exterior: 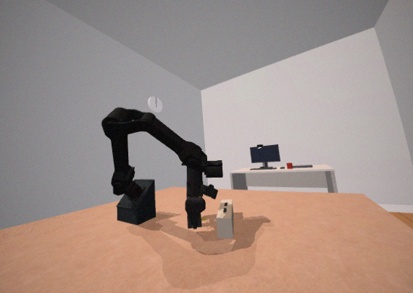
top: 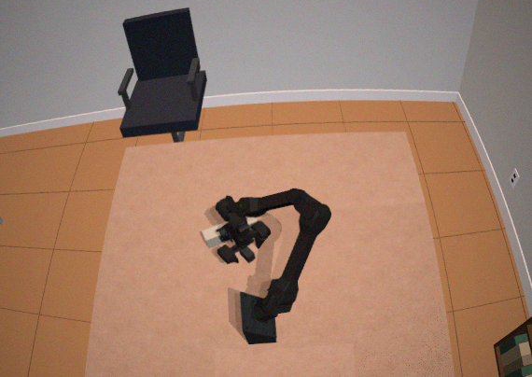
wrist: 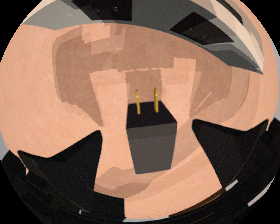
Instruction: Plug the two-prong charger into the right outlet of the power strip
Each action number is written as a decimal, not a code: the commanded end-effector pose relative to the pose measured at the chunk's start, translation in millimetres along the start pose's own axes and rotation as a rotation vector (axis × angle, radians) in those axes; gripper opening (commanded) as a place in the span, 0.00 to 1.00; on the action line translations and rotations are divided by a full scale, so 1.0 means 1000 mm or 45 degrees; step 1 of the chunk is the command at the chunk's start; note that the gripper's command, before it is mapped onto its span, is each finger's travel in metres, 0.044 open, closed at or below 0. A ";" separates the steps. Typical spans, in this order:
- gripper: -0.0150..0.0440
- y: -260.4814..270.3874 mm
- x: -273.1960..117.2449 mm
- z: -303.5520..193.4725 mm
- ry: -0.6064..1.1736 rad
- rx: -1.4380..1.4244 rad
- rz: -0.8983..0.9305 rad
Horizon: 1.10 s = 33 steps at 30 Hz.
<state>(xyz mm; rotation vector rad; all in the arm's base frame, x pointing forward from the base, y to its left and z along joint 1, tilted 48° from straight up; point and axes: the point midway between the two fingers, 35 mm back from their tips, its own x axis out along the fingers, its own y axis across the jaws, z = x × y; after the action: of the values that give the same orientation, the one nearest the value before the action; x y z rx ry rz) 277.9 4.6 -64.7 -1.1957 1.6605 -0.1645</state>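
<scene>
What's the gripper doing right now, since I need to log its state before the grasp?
Gripper: open, holding nothing; the charger sits between its fingers, ungripped.

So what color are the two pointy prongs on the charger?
The prongs are gold, a shiny yellow. The wrist view shows them best.

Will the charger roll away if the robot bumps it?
Probably not: the charger looks boxy with flat sides, so it would likely slide instead. It seems stiff, like a solid block. Its two thin gold prongs might catch or bend if pushed hard.
</scene>
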 end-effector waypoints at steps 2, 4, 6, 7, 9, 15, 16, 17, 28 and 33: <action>0.96 0.000 0.000 0.000 0.001 -0.001 0.000; 0.87 0.000 0.000 0.000 0.001 -0.001 0.000; 0.78 0.000 0.000 0.000 0.001 -0.001 0.000; 0.73 0.000 0.000 0.000 0.001 -0.001 0.000; 0.64 0.000 0.000 0.000 0.001 -0.001 0.000; 0.48 0.000 0.000 0.000 0.001 -0.001 0.000; 0.47 0.000 0.000 0.000 0.001 -0.001 0.000; 0.45 0.000 0.000 0.000 0.001 -0.001 0.000; 0.25 0.001 -0.029 -0.003 0.002 -0.008 0.003; 0.25 0.004 -0.052 -0.011 0.007 -0.012 0.002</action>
<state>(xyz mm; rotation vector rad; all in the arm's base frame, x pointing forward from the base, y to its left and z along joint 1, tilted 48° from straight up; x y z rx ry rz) 267.1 31.7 -38.1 -1.2100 1.6755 -0.1580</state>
